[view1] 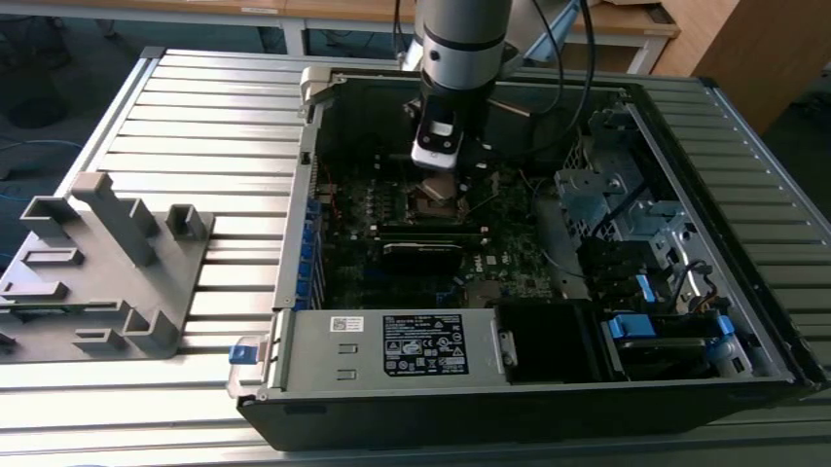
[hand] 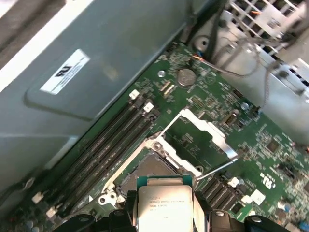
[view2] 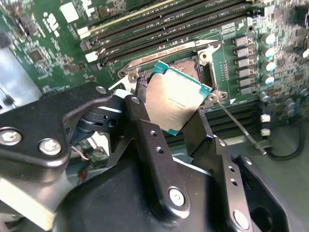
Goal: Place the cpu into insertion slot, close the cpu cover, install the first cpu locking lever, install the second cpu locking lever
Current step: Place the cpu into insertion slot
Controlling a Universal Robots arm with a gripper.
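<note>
**Silver-grey chip pinched in the fingers, over the open socket**

Exterior view: your arm reaches down into the open computer case (view1: 520,418), with the gripper (view1: 439,165) low over the socket (view1: 442,201) on the motherboard. A grey plastic fixture (view1: 104,263) stands on the slatted table (view1: 195,107) at the exterior view's left, well apart from the case. The metal box at the case's near edge carries a white printed label (view1: 422,345). Its text is too small to make out.

Second wrist view: here you see the grip itself. Two black fingers (view2: 145,140) are clamped on opposite edges of the cpu (view2: 176,101). It hangs tilted over the socket, and its green underside edge shows. A thin lever rod (view2: 236,124) angles out beside the socket. Memory slots (view2: 159,24) run just beyond, and a row of capacitors (view2: 268,58) stands to one side.

First wrist view: the cpu cover (hand: 212,134) is swung open off the socket's far edge, with green board visible through its window. A coin battery (hand: 186,76) sits further off. A grey metal panel bears a white sticker (hand: 63,72). Faint print marks the chip's top.
</note>
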